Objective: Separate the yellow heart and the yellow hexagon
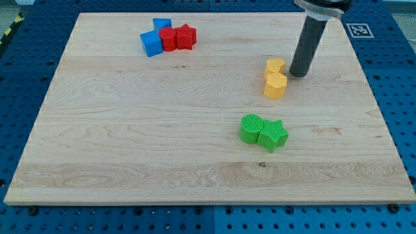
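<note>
my tip [298, 73] sits just right of the yellow heart [275, 65], which touches the yellow hexagon [275, 85] below it, upper right of the surface [130, 130] (no jaws on this rod, so no jaw state to tell)

Single raised view, tilted down, whole board [195, 149]
</note>
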